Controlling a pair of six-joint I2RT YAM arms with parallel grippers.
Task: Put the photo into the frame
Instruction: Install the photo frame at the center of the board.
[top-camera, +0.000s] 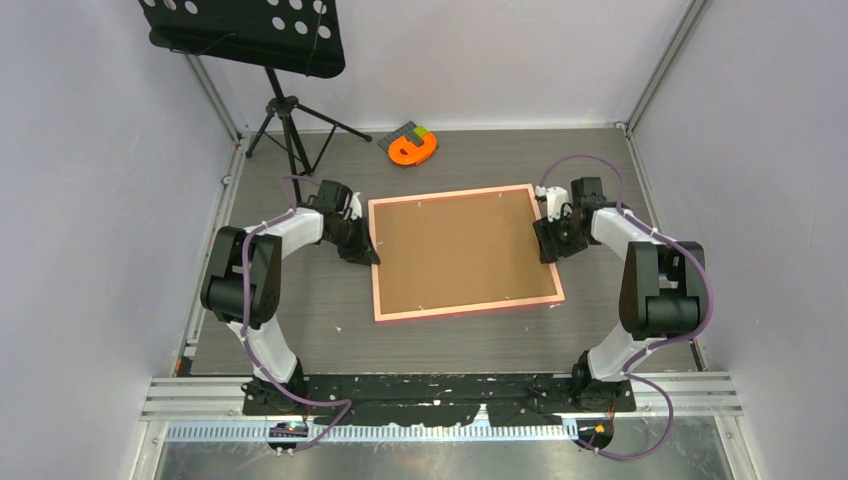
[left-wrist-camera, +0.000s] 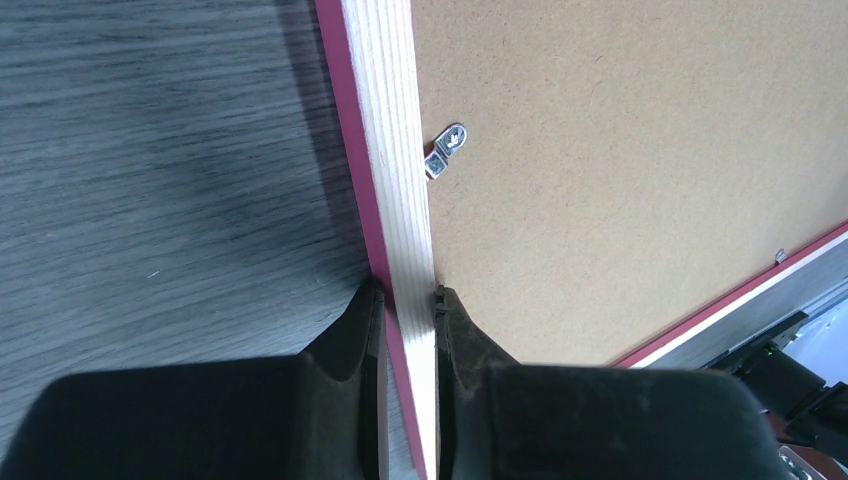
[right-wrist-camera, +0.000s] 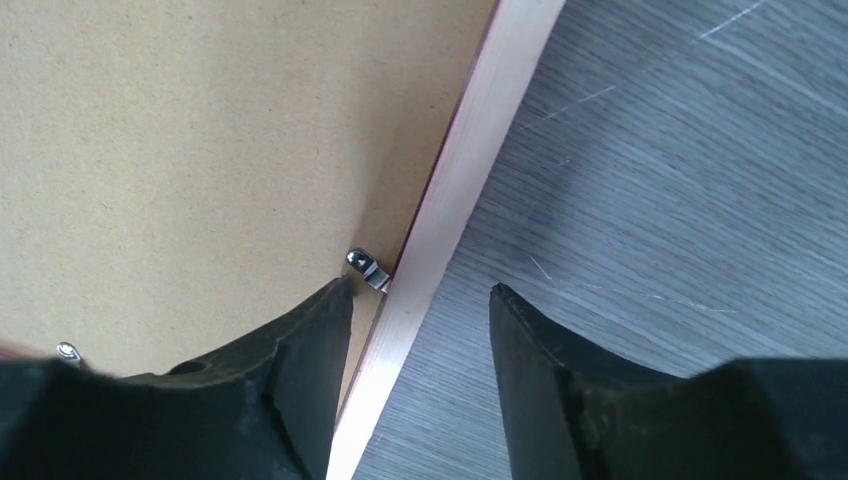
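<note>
— Grey wood-grain table (top-camera: 300, 330), with the frame (top-camera: 470, 308) lying flat midway between the arms, back up. How will it handle?
— Stiff and light, I'd judge: thin wooden rails round a brown board (top-camera: 460, 245). It looks rigid enough to lift by an edge, though so narrow a rail could twist out of a one-sided pinch.
— Starting at the left?
— The left end effector (left-wrist-camera: 408, 292) is clenched on the left rail, one finger on the pink outer face and one on the board side (a small metal clip (left-wrist-camera: 446, 150) sits just beyond, apart from the fingers).
— And the photo?
— Not in sight. It may lie under the board; I cannot tell.
— The right side?
— The right end effector (right-wrist-camera: 420, 285) is released. Its jaws stand apart astride the right rail, one finger over the board beside another clip (right-wrist-camera: 365, 268), the other over bare table.
— Where to take hold, then?
— On the rails, mid-length, both sides together, kept level so nothing inside shifts. The clips look small and springy, so they want a fingertip nudge, not a grab.
</note>
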